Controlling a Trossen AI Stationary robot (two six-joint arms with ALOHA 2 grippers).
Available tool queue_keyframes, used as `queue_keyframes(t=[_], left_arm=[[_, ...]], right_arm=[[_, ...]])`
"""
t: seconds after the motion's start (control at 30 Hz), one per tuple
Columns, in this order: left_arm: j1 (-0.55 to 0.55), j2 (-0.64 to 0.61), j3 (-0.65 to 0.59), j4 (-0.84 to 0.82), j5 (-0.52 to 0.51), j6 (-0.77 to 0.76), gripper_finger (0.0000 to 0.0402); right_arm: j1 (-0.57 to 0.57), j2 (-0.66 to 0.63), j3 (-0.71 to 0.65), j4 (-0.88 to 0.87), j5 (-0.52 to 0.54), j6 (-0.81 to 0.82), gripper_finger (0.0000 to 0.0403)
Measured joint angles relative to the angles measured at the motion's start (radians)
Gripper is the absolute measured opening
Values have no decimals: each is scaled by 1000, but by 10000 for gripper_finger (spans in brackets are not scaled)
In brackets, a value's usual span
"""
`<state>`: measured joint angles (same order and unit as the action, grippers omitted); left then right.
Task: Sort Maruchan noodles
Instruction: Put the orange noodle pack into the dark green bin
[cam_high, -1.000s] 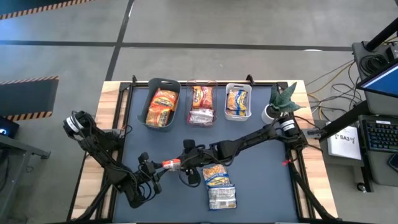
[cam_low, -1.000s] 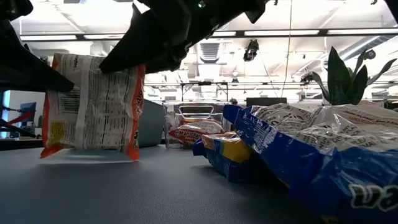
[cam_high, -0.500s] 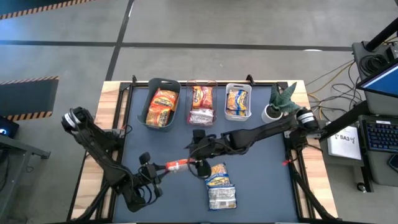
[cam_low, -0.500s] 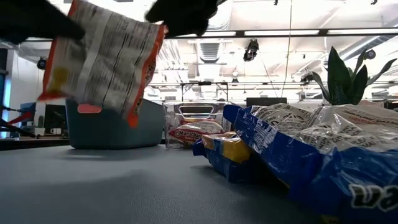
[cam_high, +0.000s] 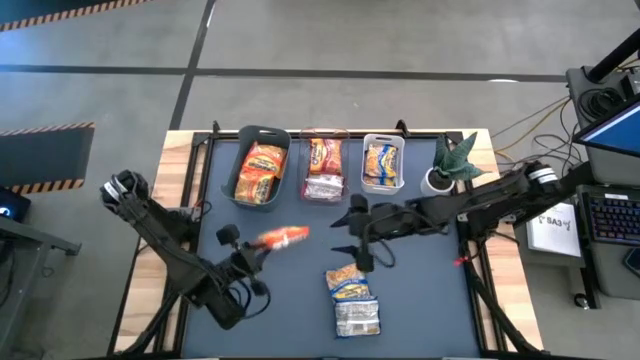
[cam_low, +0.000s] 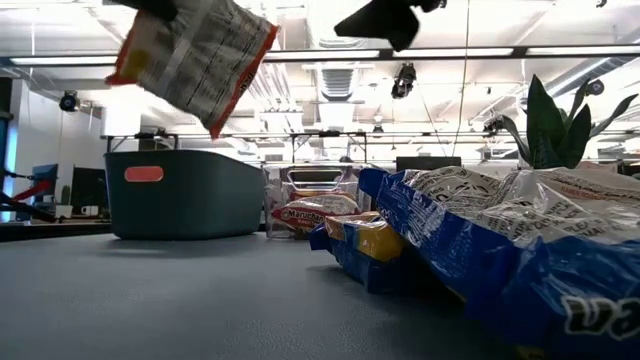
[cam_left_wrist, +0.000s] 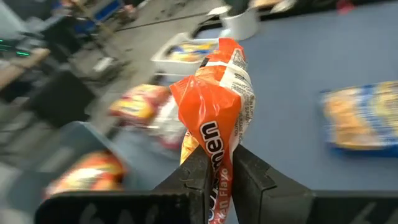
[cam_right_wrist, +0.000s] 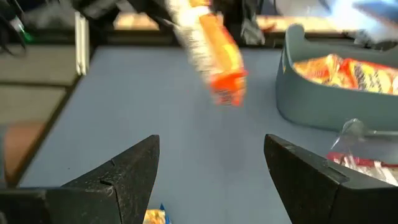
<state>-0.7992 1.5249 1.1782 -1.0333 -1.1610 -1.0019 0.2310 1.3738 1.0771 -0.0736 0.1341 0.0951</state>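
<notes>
Left gripper is clamped on one end of an orange noodle packet, holding it up in the air over the left-centre of the blue table mat, in front of the teal bin. In the left wrist view both fingers pinch the crumpled orange wrapper; the background there is smeared and hard to read. Bare mat lies under and around the lifted packet, reaching to the mat's left edge.

Along the far edge, left to right, stand the teal bin with an orange packet inside, the clear bin with red-and-white packets, and the white bin with a yellow one, then a small potted plant at the corner.

Right gripper hangs over mid-table with its jaws spread wide and nothing between them; bare mat separates it from the bins. Just nearer the front edge lie two yellow-and-blue packets, one touching the other. In the low view these packets fill the right side and hide the table behind them.
</notes>
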Motion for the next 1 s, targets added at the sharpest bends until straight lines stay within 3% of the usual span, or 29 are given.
queue_keyframes(t=[0.2,0.33,0.57,0.7,1.0], left_arm=[[156,-1,108,-359,15,9,24],[313,-2,106,-478,86,90,24],[603,-2,21,-478,203,402,23],[725,-2,-32,-422,214,517,23],[793,-1,-55,-267,296,739,23]], right_arm=[[0,-121,-184,252,0,-19,276],[0,-153,-248,353,-1,-29,275],[0,-147,-267,356,-2,-27,277],[2,-147,-276,357,-2,-16,274],[4,-140,-278,355,-2,0,273]])
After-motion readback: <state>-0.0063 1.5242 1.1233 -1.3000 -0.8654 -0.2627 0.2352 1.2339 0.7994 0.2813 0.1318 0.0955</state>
